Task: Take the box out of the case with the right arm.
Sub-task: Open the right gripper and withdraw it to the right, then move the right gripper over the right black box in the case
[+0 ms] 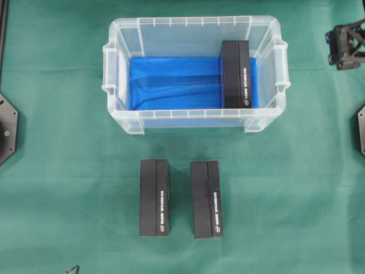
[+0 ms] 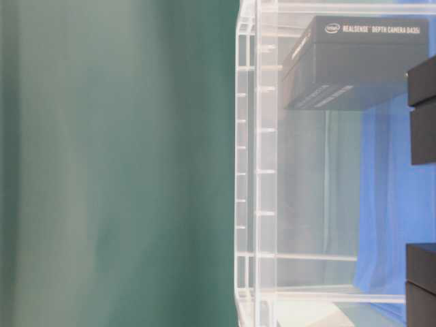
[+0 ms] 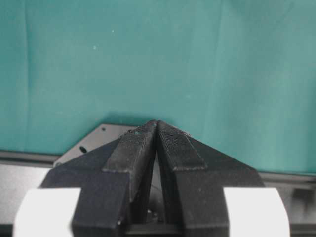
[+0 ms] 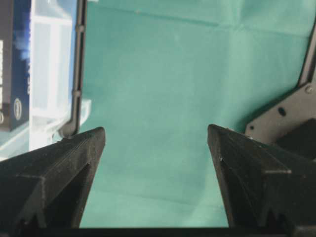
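From overhead, the case sits on the green cloth with one black box lying on its blue sheet against the right-hand wall, while two more black boxes lie side by side on the cloth in front of the case. The right arm shows only at the upper right edge, well apart from the case and outside its rim, so the step in hand looks like the approach for the last box. The table-level view, turned on its side, shows the case wall and the box inside it with its printed label; the dark shapes at the right edge are probably the two boxes on the cloth, though too little shows to be sure. The left wrist view has the left gripper with its tips pressed together, nothing between them, above bare cloth. In the right wrist view the right gripper stands with its jaws spread wide and empty, the case rim and the box off to its left. The next move calls for carrying the gripper over the rim, lining the jaws across the box's narrow width and lowering beside the wall without catching it.
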Tool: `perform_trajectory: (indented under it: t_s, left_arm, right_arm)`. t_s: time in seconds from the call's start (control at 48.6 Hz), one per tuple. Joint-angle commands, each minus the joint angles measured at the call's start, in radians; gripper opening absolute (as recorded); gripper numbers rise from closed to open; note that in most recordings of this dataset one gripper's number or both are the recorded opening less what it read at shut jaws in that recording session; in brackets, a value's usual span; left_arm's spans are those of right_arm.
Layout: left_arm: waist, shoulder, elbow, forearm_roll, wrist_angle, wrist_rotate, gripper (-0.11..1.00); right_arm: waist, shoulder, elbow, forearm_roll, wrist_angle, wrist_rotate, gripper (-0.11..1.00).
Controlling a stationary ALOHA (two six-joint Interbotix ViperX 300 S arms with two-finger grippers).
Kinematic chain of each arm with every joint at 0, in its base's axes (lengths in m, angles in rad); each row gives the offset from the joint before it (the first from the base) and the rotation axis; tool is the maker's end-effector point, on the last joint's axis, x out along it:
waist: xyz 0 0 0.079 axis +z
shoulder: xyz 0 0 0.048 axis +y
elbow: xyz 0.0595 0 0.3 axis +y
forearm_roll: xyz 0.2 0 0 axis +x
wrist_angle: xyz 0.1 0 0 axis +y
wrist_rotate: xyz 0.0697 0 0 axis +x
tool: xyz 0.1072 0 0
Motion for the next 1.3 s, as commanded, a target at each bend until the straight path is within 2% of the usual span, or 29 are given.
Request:
perform_trajectory:
  t_s: [0.0,0.391,0.659,0.926,1.07,1.276]
  left_arm:
    - [-0.002,0.006,-0.011,0.003,-0.005,0.002,0.02]
    - [-0.002,0.006,-0.009,0.003,-0.003,0.002,0.02]
    - [-0.002,0.006,-0.011,0.003,-0.003,0.002,0.02]
    - [-0.002,0.006,-0.009,0.003,-0.005,0.003,0.02]
    - [-0.002,0.006,-0.009,0.003,-0.003,0.005,0.02]
    - [-0.002,0.006,-0.009,0.003,-0.003,0.005,0.02]
  right_arm:
    - [-0.012,0.000,-0.009,0.003,-0.015,-0.008,0.84]
    - [-0.012,0.002,-0.011,0.005,-0.018,-0.006,0.84]
    - [-0.012,0.060,-0.037,0.031,-0.132,-0.002,0.84]
    - [0.015,0.259,-0.179,0.044,-0.210,-0.008,0.82]
    - [0.031,0.360,-0.282,0.044,-0.212,-0.014,0.82]
    - [0.034,0.442,-0.364,0.063,-0.212,-0.029,0.82]
